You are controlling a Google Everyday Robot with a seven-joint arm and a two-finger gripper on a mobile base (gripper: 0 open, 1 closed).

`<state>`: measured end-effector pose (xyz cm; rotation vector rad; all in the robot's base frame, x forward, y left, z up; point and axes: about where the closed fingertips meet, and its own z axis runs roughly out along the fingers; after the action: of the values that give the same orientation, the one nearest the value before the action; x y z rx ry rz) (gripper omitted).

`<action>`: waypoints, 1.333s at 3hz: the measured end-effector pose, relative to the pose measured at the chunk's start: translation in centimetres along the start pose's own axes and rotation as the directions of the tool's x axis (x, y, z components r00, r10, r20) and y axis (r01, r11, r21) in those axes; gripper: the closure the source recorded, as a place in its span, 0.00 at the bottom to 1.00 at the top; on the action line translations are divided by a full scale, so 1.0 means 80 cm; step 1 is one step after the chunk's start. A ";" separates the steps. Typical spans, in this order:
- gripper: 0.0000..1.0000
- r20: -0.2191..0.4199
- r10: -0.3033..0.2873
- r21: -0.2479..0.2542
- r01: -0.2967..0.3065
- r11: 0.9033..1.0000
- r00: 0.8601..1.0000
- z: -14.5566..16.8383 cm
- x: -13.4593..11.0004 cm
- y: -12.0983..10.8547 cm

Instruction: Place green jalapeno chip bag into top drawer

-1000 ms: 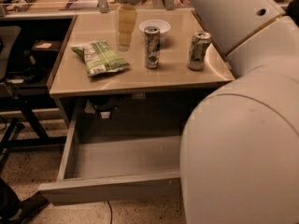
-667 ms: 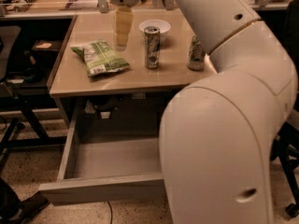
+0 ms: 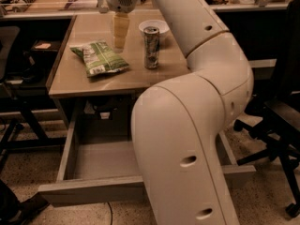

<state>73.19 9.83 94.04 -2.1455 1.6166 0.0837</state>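
One end effector (image 3: 121,31) hangs over the desk (image 3: 75,83) beyond the green jalapeno chip bag (image 3: 101,58), grip state unclear.

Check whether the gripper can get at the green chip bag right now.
Probably yes. The gripper hangs over the desk just behind the green jalapeno chip bag, which lies flat with nothing on it; the can stands clear to one side.

Arm (image 3: 187,139) blocks the right half of the drawer (image 3: 93,191), inside and front panel, plus the near right corner of the table (image 3: 79,81). Gripper (image 3: 120,32) hangs over the table's far side, its mount cut by the top edge. Bowl (image 3: 152,25) partly behind the can (image 3: 151,47). Chair (image 3: 281,121) on the right is cropped. Chip bag (image 3: 101,58) print too small to read.
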 end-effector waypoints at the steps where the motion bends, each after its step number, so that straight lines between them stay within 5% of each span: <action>1: 0.00 0.009 0.004 -0.016 -0.004 1.000 1.000 0.023 0.007 -0.007; 4: 0.00 0.058 -0.002 -0.095 0.008 0.995 0.998 0.093 -0.016 -0.008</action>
<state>75.05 13.97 87.95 -2.1973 1.6046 0.2234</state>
